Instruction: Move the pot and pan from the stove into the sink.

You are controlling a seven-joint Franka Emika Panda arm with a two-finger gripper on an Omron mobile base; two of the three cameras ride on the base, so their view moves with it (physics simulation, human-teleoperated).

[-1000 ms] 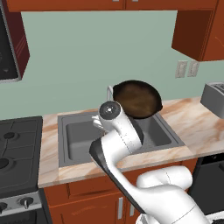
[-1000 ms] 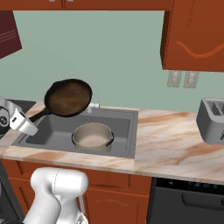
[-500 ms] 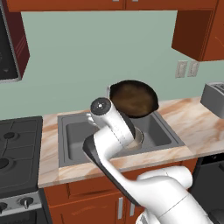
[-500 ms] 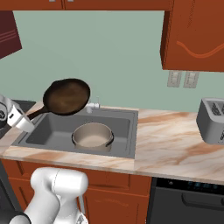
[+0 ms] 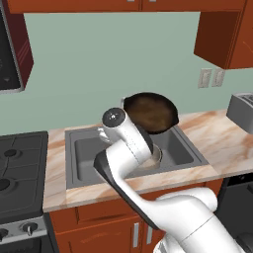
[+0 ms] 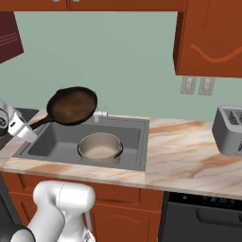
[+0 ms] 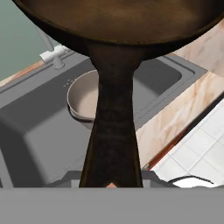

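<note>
The dark pan (image 6: 73, 105) hangs tilted in the air above the left part of the grey sink (image 6: 134, 142). My gripper (image 6: 27, 128) is shut on the end of its long handle (image 7: 114, 127), which runs up the middle of the hand view between the finger tips. The beige pot (image 6: 100, 146) sits upright inside the sink basin, below and to the right of the pan. In the left base view the pan (image 5: 150, 112) shows behind my wrist, and my forearm hides most of the pot (image 5: 156, 154). The black stove (image 5: 20, 168) lies left of the sink.
A small silver faucet (image 6: 100, 115) stands at the sink's back edge. A silver toaster (image 6: 229, 130) sits on the marble counter (image 6: 189, 151) at the right. Wooden cabinets hang above, and a wall outlet (image 6: 197, 85) is behind the counter.
My wrist has drifted slightly left with the pan, which stays held over the sink. The pot has not moved.
</note>
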